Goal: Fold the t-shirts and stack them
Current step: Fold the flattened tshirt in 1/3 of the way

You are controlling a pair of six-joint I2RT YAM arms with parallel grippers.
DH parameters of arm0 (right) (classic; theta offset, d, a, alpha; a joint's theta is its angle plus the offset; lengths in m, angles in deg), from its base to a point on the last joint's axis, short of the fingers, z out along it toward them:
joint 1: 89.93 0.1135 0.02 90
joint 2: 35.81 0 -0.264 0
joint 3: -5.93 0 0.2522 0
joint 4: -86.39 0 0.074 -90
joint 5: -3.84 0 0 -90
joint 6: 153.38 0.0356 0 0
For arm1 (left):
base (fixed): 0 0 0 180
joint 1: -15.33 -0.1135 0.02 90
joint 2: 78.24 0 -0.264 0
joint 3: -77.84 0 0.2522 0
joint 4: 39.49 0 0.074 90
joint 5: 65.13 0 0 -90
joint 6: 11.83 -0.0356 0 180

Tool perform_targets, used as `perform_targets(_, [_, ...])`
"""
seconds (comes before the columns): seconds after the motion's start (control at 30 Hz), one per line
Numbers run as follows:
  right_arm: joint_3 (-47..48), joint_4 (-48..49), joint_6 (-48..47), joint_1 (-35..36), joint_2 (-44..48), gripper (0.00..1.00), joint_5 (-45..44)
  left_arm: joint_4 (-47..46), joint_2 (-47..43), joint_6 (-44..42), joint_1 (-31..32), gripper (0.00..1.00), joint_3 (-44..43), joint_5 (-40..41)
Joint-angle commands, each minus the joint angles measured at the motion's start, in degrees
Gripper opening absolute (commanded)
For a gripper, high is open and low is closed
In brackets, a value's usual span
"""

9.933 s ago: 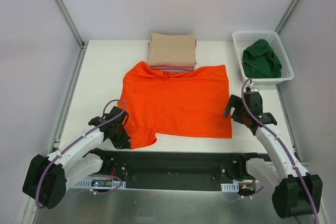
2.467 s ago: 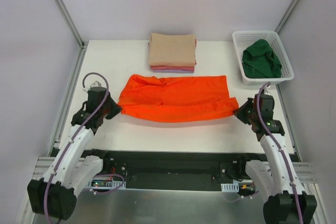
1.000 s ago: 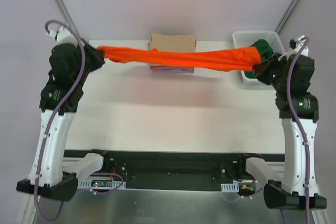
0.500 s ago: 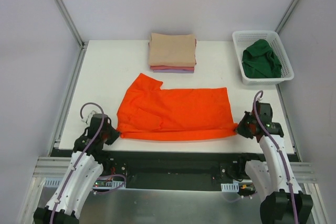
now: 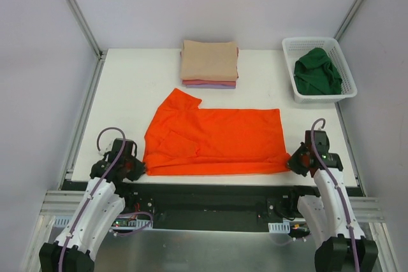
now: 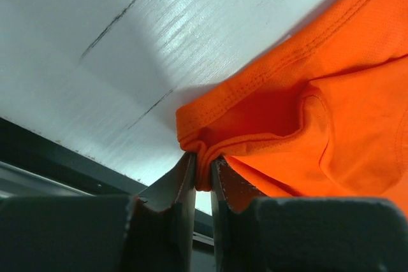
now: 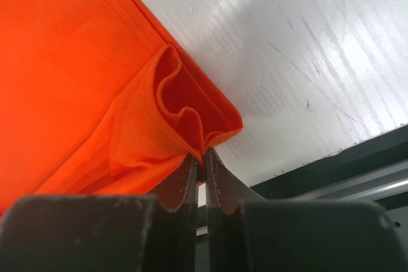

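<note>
The orange t-shirt lies spread flat on the near half of the white table, one sleeve pointing back left. My left gripper is shut on its near left corner; the left wrist view shows the bunched orange hem pinched between the jaws. At the near right corner my right gripper is also shut, and in the right wrist view a fold of orange cloth runs into the jaws. Folded t-shirts, beige on top, form a stack at the back.
A white mesh basket at the back right holds a crumpled dark green t-shirt. The table's near edge and the black base rail lie just below both grippers. Grey walls close in both sides.
A second ago both arms held the orange shirt stretched in the air at the back. They have come down and toward me, laying it flat; both grippers still grip its near corners.
</note>
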Motion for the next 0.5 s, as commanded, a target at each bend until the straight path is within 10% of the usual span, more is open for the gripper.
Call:
perform_targets(0.0, [0.99,-5.99,5.96,-0.44,4.79,0.11,-5.81,3.49,-1.12,1.73,-0.62,0.16,-3.24,2.17])
perform_targets(0.13, [2.22,-10.04,7.19,-0.44,7.95,0.39,-7.04,5.07,-3.58,0.23,-0.62,0.52,-6.05,2.79])
perform_targets(0.2, [3.18,-11.62,8.16,-0.44,10.24,0.63,-7.04,5.86,-5.24,0.49,-0.62,0.95,-7.11,3.14])
perform_targets(0.27, [5.46,-13.90,8.25,-0.44,12.35,0.89,-8.61,5.95,-7.09,0.23,-0.62,0.99,-8.86,3.05])
perform_targets(0.47, [12.59,-14.45,-1.22,-0.44,16.13,1.00,-5.48,5.17,-9.04,-4.15,-0.62,0.99,-15.89,0.52])
